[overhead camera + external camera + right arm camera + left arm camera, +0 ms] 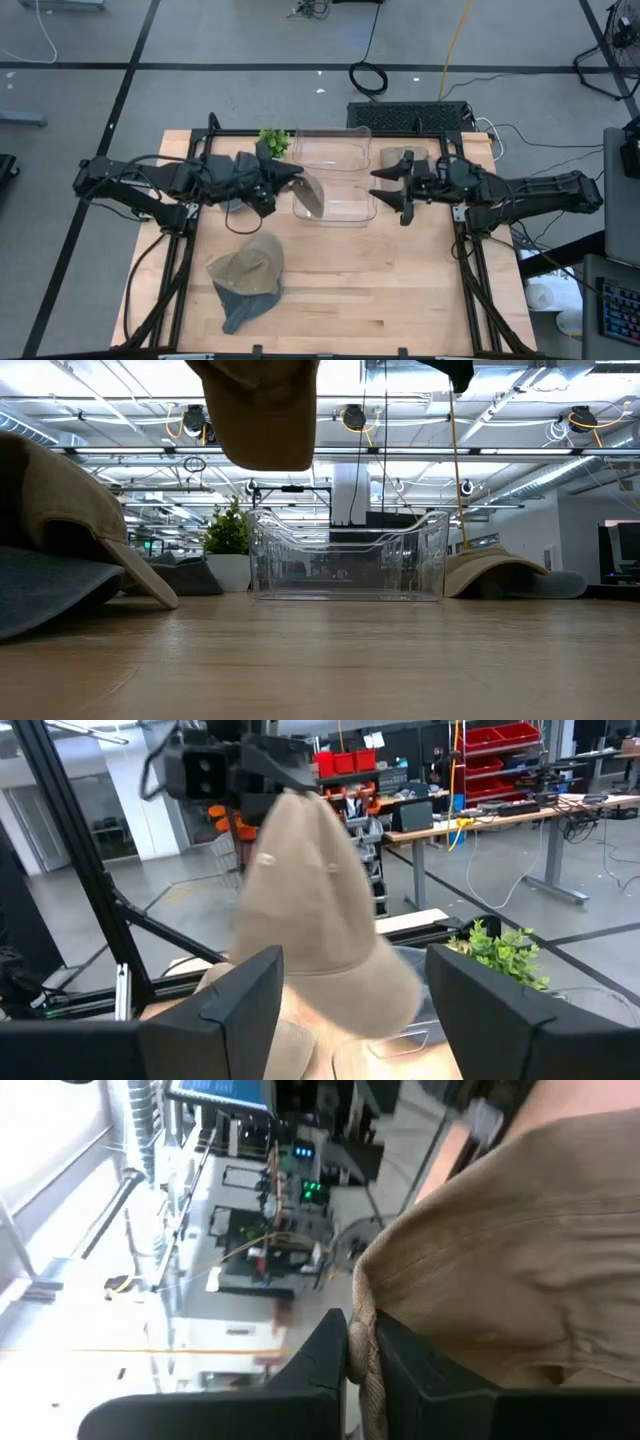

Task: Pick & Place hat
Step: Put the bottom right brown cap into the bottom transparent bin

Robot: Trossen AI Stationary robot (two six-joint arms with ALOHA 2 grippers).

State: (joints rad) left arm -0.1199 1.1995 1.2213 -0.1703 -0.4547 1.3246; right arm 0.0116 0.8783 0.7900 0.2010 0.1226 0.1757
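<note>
Clear plastic bin (335,180) sits on the wooden bench (380,290), nothing visible inside. Left gripper (290,180) is clamped on a tan fabric cap (310,196), hanging over the bin. Right gripper (385,187) is spread open nearby.

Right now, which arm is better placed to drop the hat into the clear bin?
Left. The left gripper is shut on the tan hat, holding it in the air at the edge of the clear bin. The right gripper is open and empty at the bin's other side.
</note>
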